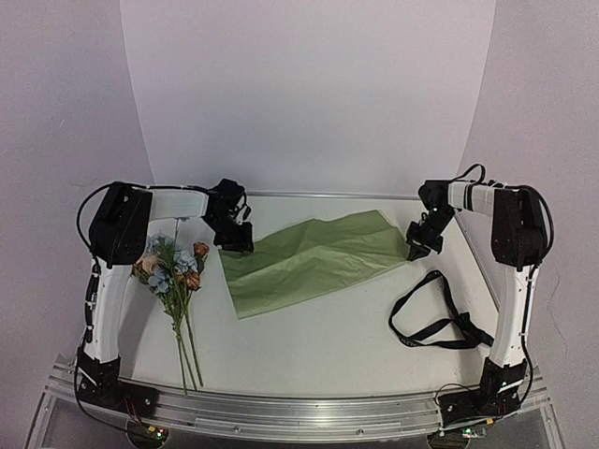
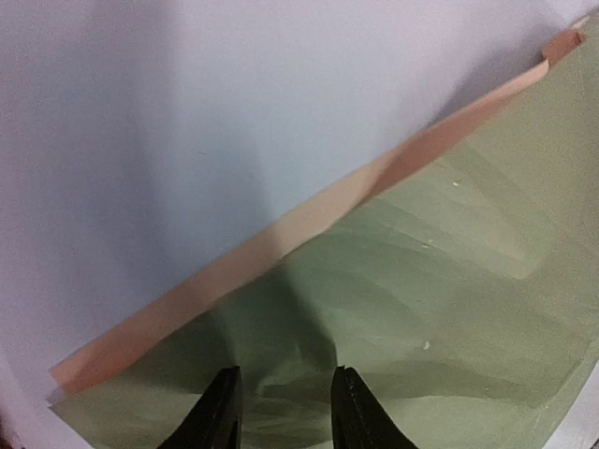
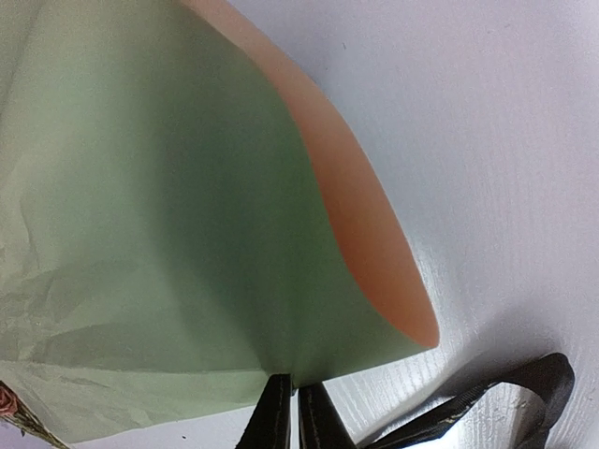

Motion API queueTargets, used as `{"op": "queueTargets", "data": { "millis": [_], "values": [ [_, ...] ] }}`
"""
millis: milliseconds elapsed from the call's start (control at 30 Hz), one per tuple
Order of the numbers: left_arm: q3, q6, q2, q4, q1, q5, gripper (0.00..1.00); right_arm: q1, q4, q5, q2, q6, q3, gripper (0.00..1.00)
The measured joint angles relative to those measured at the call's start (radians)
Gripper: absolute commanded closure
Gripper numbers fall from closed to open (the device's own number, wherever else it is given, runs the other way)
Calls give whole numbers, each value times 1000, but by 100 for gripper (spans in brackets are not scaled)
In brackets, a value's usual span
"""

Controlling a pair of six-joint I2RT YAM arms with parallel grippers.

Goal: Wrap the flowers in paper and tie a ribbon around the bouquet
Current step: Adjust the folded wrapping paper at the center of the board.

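Step in hand: squaring up the paper (image 1: pixel 309 262); wrapping not started. It lies mid-bench (image 1: pixel 318 351), green side up. On its right corner the right hand (image 3: pixel 288 412) is pinched tight. At the far-left corner the left hand (image 2: pixel 284 412) has fingers apart, paper between them. The flowers (image 1: pixel 174 267) lie left of the sheet, the ribbon (image 1: pixel 432 323) near right. Next, probably: left clamps, both tension the sheet flat, then fetch flowers.

Top camera looks down from behind; 2 wrist cameras closely share the paper (image 1: pixel 314 262).
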State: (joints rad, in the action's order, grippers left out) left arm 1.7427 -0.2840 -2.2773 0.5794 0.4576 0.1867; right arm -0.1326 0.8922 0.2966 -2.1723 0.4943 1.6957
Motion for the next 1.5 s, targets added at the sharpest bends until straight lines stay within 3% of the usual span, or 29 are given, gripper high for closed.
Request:
{"op": "queueTargets", "data": {
  "millis": [233, 500, 733, 967, 1200, 1500],
  "values": [
    [-49, -10, 26, -3, 46, 2, 92, 0, 1, 13, -9, 5, 35, 93],
    [-118, -33, 62, -30, 66, 44, 93, -5, 6, 40, -63, 5, 104, 92],
    [-220, -119, 116, -102, 191, 101, 91, -14, 7, 77, -131, 4, 206, 91],
    [-385, -255, 293, -157, 281, 113, 75, -21, 6, 114, -154, -11, 246, 93],
    [-474, -346, 518, -153, 274, -16, 49, -43, 2, 142, -154, -65, 256, 94],
    [-336, -237, 421, -101, 159, 20, 27, -63, -3, 155, -158, -83, 279, 95]
  ]
}}
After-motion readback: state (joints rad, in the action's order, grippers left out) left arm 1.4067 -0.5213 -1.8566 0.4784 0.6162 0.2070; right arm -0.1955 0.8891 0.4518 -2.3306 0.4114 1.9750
